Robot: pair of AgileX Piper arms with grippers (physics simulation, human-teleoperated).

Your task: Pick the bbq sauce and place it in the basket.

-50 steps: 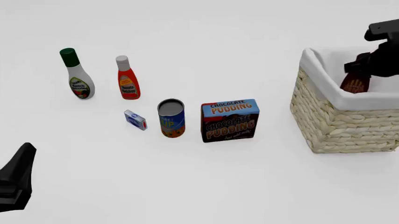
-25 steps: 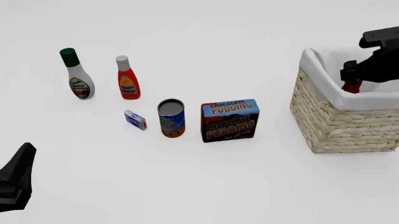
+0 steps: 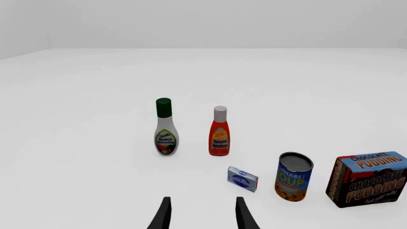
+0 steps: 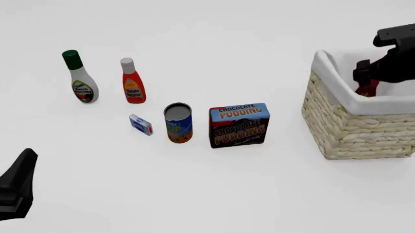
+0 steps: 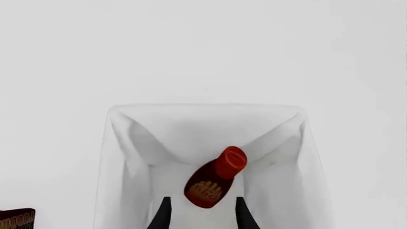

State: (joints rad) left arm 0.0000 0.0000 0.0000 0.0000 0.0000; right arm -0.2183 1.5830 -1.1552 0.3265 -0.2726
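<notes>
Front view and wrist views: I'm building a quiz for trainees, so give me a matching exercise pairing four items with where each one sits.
Items:
1. bbq sauce
2. ranch dressing bottle
3. soup can
4. chocolate pudding box

Places:
A. farthest left on the table
B. inside the basket, leaning
C. between the can and the basket
D. between the small blue packet and the pudding box

Pairs: 1-B, 2-A, 3-D, 4-C

The white table point(image 4: 214, 194) carries two bottles, a small packet, a can, a pudding box and the basket point(image 4: 353, 131).
</notes>
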